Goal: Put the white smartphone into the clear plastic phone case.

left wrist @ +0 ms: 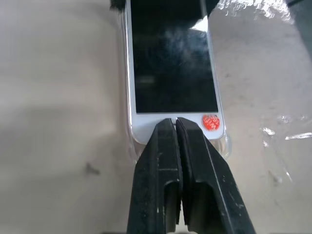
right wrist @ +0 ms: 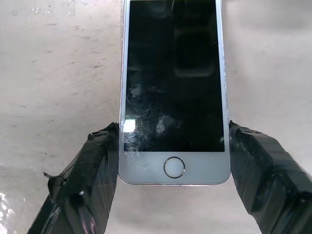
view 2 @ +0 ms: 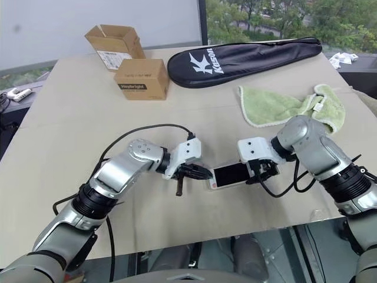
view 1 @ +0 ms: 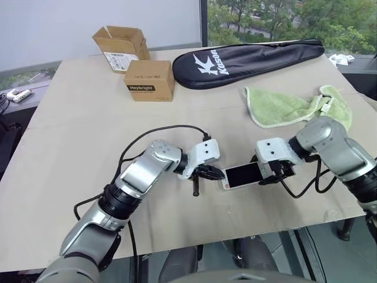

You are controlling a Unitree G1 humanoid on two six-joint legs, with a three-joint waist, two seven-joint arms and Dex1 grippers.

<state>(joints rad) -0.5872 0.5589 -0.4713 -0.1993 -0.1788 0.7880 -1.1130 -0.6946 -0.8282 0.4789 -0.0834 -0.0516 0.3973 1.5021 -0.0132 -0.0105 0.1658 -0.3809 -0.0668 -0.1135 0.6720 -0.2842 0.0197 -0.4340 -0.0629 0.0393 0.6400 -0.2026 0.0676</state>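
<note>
The white smartphone (view 1: 242, 175) lies flat, screen up, on the tan table between my two grippers. A thin glossy rim of the clear plastic phone case (left wrist: 225, 146) shows around its end with the red mark, so the phone appears seated in the case there. My left gripper (left wrist: 175, 122) is shut, its tips pressing on the white bezel beside the red mark (left wrist: 211, 122). My right gripper (right wrist: 173, 127) clamps the phone's two long edges near the round home button (right wrist: 174, 167), one taped finger (right wrist: 92, 161) on each side.
At the back of the table stand a closed cardboard box (view 1: 149, 79) and an open one (view 1: 121, 47). A black racket cover (view 1: 253, 59) and a green towel (view 1: 288, 106) lie back right. A black cable (view 1: 159, 132) loops over my left arm. The table's front edge is close.
</note>
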